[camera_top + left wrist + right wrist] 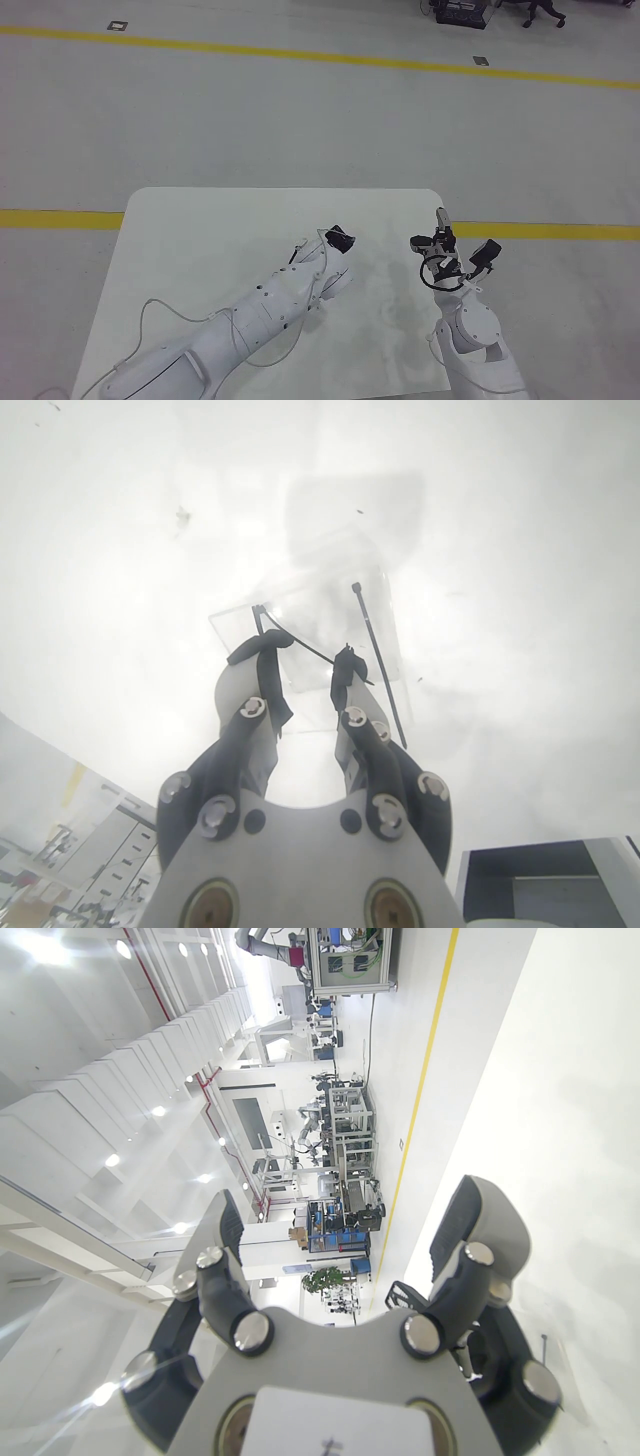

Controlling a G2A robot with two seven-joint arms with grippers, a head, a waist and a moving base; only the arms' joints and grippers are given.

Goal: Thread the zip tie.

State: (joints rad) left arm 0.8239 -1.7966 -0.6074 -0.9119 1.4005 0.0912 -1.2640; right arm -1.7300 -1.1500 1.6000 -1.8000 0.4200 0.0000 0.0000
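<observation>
Two black zip ties lie on a clear plastic tray [385, 610] on the white table [200, 260]. One zip tie [310, 651] runs slantwise across the tray, and my left gripper [306, 652] hangs open right above it, one black-taped fingertip [265, 645] near each end of it. The second zip tie [377, 655] lies straight beside the far fingertip, its head away from the wrist. My right gripper [345, 1208] is open with nothing in it, held above the table's right side [430, 232] and pointing out toward the room.
A dark open box [530, 875] stands behind the left wrist. The table's right edge runs close to the right arm [470, 320]. Bare tabletop spreads to the left and far side of the tray.
</observation>
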